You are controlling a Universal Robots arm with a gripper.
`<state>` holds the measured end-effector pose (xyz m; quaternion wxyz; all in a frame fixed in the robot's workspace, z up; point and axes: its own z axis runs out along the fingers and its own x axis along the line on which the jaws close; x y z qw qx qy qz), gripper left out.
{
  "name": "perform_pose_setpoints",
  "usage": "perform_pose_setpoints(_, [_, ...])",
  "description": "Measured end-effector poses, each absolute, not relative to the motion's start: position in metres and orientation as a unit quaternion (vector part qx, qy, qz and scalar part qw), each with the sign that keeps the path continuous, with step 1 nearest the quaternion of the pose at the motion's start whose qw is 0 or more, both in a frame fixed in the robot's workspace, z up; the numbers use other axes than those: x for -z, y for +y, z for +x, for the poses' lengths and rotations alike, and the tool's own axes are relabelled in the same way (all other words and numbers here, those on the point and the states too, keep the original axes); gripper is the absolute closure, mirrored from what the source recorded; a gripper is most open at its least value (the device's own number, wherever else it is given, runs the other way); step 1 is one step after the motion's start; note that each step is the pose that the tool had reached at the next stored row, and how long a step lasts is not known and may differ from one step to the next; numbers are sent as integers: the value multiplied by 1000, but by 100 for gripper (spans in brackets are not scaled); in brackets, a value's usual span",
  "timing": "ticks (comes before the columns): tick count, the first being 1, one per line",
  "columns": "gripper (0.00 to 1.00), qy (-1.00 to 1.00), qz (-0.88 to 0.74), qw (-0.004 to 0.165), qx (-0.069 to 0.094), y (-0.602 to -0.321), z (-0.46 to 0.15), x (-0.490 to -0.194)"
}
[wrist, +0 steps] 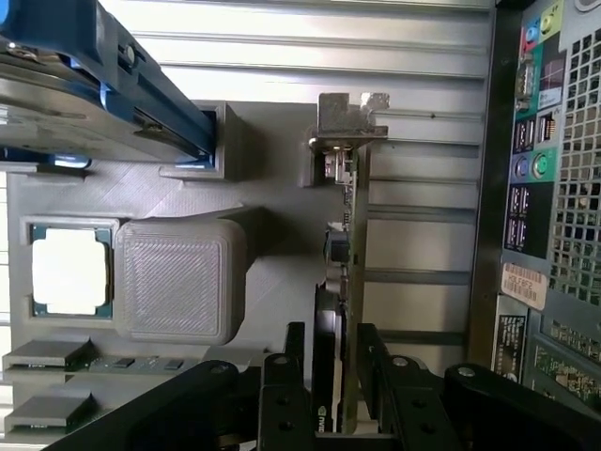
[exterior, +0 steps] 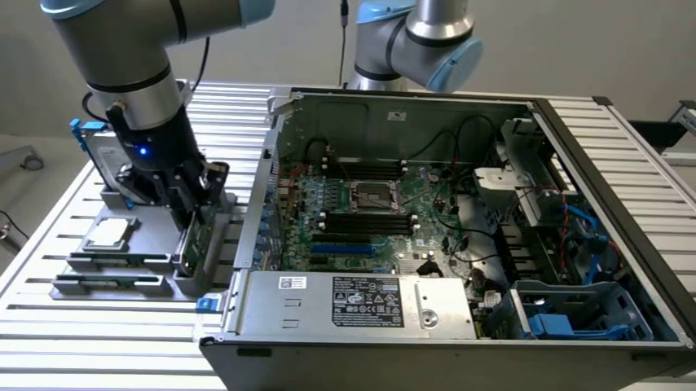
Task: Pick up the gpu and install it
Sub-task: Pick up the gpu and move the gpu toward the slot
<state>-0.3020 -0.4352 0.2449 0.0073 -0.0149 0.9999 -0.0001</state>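
Note:
The gpu (wrist: 340,254) stands on edge in a slot of the grey holder (wrist: 272,282), its silver end bracket (wrist: 349,117) at one end. In the exterior view its green board (exterior: 200,238) shows just below the black gripper (exterior: 187,213), left of the computer case. My gripper (wrist: 331,376) is open, with one black finger (wrist: 293,371) on each side of the card's black cooler end. The jaws straddle the card with a thin gap still showing on one side. The card sits in its slot, not lifted.
The holder also carries a square silver CPU chip (exterior: 109,234), a hard drive with blue rails (exterior: 100,151) and memory sticks (exterior: 109,283). The open computer case (exterior: 435,204) lies at the exterior view's right, with the motherboard's blue slots (exterior: 339,244) exposed and its rear wall (wrist: 540,235) near the card.

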Motion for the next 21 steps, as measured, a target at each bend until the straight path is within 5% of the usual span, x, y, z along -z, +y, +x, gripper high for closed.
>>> perform_pose_setpoints(21, [64,1000,-11,11,-7,-435,-304,-243])
